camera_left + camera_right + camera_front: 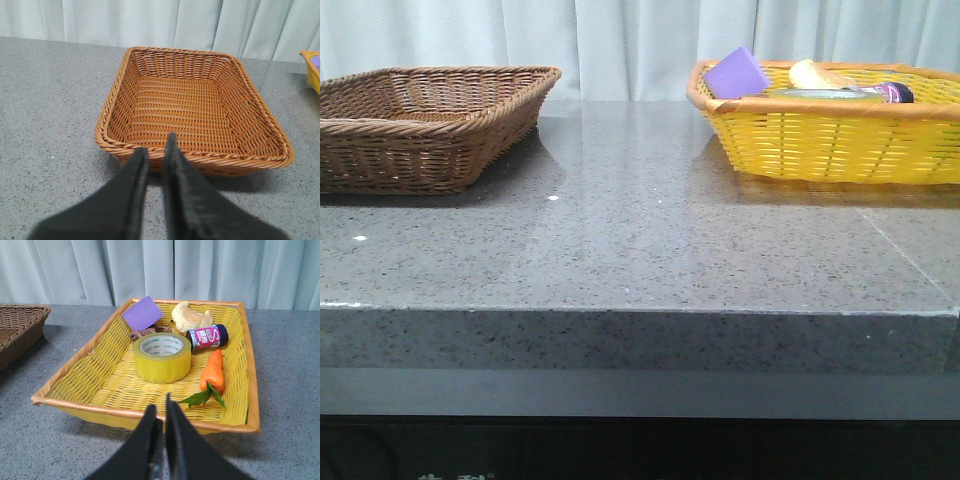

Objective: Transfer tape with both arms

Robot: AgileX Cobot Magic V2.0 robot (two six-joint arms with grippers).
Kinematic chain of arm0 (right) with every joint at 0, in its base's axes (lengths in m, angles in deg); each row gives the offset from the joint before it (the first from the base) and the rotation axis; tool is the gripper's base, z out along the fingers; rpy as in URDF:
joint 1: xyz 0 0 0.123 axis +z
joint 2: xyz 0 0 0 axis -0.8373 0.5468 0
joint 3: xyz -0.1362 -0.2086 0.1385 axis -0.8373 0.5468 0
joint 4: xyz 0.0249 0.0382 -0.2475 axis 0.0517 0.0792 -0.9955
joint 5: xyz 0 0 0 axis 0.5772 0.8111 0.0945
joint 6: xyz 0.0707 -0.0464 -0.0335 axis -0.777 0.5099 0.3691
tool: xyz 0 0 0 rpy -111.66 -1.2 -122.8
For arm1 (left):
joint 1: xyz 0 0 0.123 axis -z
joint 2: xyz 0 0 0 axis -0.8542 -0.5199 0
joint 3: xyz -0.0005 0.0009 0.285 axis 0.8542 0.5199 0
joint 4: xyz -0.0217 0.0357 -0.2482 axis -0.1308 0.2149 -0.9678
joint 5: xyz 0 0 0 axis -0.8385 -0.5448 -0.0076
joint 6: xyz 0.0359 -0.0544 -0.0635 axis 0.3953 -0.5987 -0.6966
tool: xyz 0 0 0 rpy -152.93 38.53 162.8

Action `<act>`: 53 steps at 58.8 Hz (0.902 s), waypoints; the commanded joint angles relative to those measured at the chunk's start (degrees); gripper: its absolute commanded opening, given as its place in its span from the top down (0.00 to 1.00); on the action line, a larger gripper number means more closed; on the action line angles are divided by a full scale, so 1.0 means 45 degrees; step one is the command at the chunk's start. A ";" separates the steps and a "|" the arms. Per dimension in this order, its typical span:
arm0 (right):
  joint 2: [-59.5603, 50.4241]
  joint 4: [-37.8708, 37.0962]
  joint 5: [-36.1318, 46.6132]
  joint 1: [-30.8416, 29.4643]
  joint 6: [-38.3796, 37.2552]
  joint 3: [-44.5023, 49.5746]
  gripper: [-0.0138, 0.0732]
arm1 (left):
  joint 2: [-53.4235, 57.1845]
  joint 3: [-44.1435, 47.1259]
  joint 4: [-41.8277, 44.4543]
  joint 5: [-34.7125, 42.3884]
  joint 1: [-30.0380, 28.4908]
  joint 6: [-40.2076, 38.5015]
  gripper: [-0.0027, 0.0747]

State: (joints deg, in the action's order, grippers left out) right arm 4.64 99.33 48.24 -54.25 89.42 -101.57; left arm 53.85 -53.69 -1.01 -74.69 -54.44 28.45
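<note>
Right wrist view: we found the tape (161,357) mid-basket in the yellow basket (150,416), core upward, directly ahead of the right gripper (161,412), whose jaws were closed and empty. We noted the left gripper (156,150), likewise closed, faced the brown basket (200,158), so the right arm stood nearer.

Front cam sat low at the table (620,250) edge, facing forward; neither gripper in frame. Left wrist cam looked past its gripper (156,150) into the brown basket (195,107) just ahead. Right wrist cam looked past its gripper (161,412) into the yellow basket (100,370). All views shared both baskets.
</note>
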 commanded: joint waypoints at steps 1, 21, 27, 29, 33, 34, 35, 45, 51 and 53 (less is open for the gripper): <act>0.0160 -0.0008 0.1077 -0.0017 0.0033 -0.0464 0.52 | -0.0061 -0.0487 -0.0010 0.0960 -0.0016 -0.0152 0.48; 0.0429 -0.0008 0.1545 -0.0017 0.0033 -0.0511 0.21 | -0.0061 -0.0487 -0.0010 0.0960 -0.0016 -0.0152 0.14; 0.1510 -0.0008 0.1581 -0.0017 0.0033 -0.1134 0.21 | -0.0061 -0.0487 -0.0010 0.0960 -0.0016 -0.0152 0.18; 0.2038 -0.0008 0.1553 -0.0017 0.0033 -0.1474 0.21 | -0.0061 -0.0465 -0.0010 0.0960 -0.0016 -0.0152 0.19; 0.3228 -0.0008 0.1333 -0.0017 0.0033 -0.2347 0.21 | -0.0061 -0.0465 -0.0010 0.0960 -0.0016 -0.0152 0.22; 0.3479 -0.0008 0.1276 -0.0017 0.0033 -0.2645 0.21 | -0.0061 -0.0465 -0.0010 0.0960 -0.0016 -0.0152 0.22; 0.3854 -0.0008 0.1178 -0.0017 0.0033 -0.2855 0.21 | -0.0061 -0.0465 -0.0010 0.0960 -0.0016 -0.0152 0.23; 0.6942 0.0004 -0.0239 -0.0017 -0.0346 -0.5663 0.21 | -0.0061 -0.0465 -0.0010 0.0960 -0.0016 -0.0152 0.29; 0.8607 0.0004 -0.0886 -0.0152 -0.0711 -0.7178 0.21 | -0.0061 -0.0465 -0.0010 0.0960 -0.0016 -0.0152 0.31; 0.9154 0.0004 -0.1144 -0.0236 -0.0865 -0.7678 0.21 | -0.0061 -0.0465 -0.0010 0.0960 -0.0016 -0.0152 0.32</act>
State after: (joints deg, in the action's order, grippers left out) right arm 41.86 99.33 41.85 -54.38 86.93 -130.20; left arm 53.85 -53.69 -1.01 -74.79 -54.44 28.45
